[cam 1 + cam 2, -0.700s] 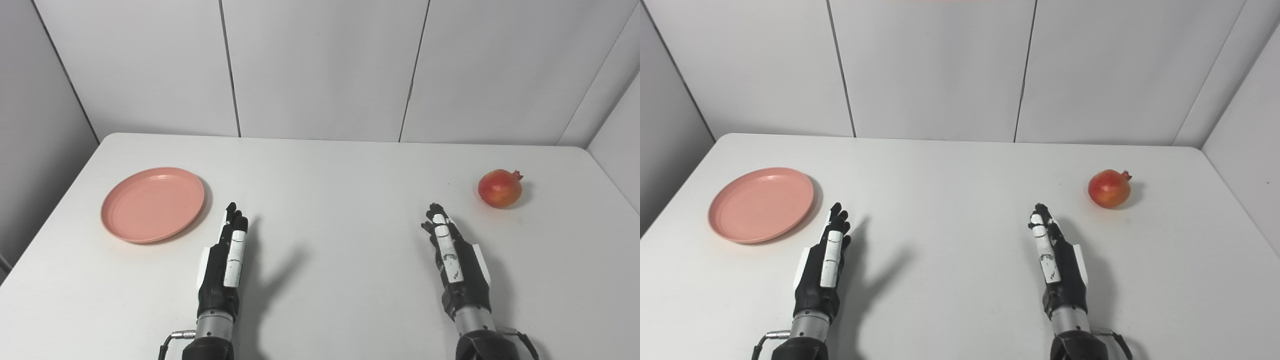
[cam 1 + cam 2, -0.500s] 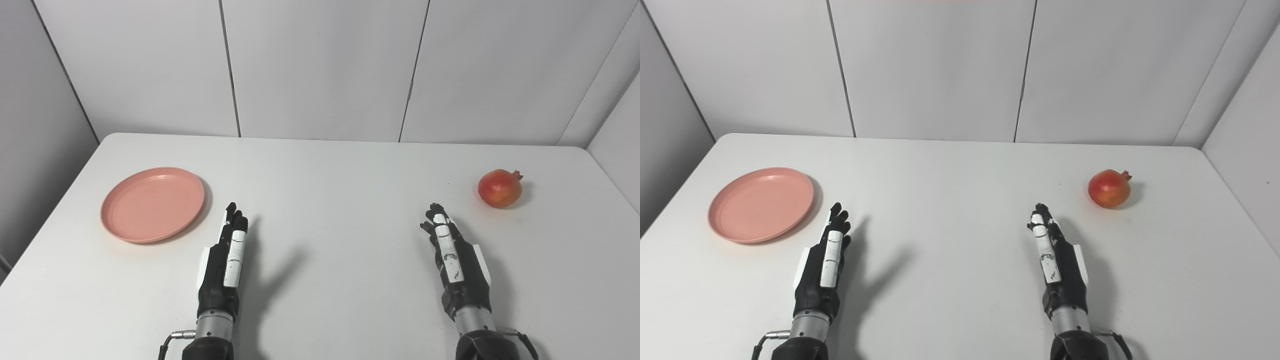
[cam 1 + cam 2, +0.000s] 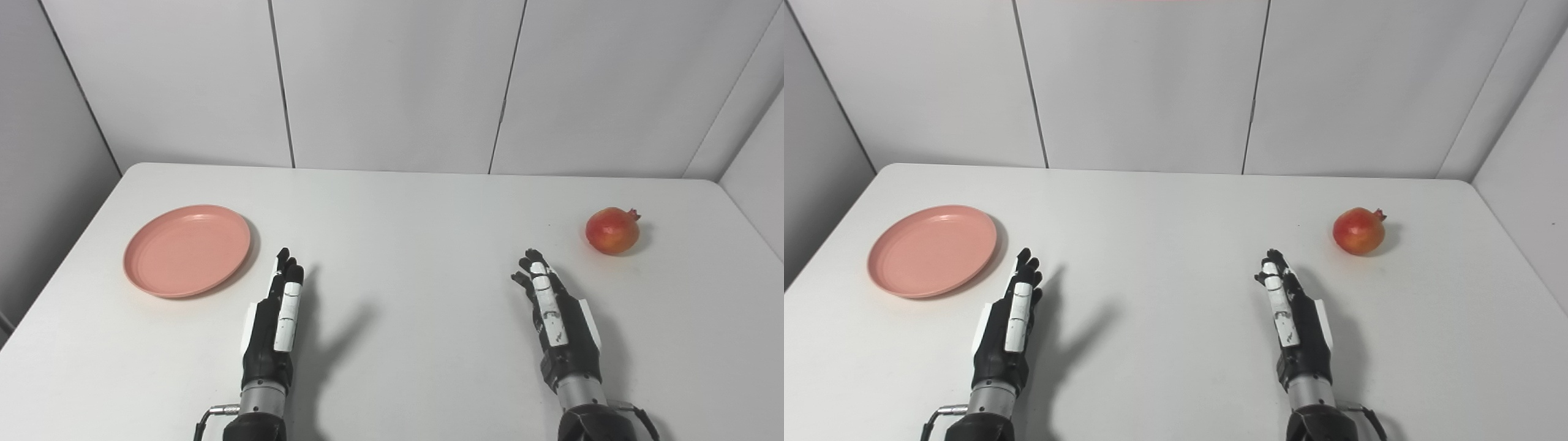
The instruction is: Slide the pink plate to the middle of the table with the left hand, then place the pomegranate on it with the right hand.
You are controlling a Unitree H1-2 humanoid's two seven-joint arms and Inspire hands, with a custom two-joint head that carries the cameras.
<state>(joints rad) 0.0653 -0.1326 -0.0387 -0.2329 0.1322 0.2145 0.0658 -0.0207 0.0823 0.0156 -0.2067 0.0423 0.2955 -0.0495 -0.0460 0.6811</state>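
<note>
- Lying flat near the bench's left edge, the pink plate (image 3: 187, 250) sits well short of the middle, with nothing on it.
- Just beside its right rim, a little nearer the front edge, the left hand (image 3: 277, 318) is the closer one: empty, fingers straight and pointing toward the far edge. The plate lies to its left, so the push likely has to start from the plate's far-left side.
- Near the right edge rests the pomegranate (image 3: 612, 230), up and right of the right hand (image 3: 554, 312), which is empty, fingers extended.
</note>
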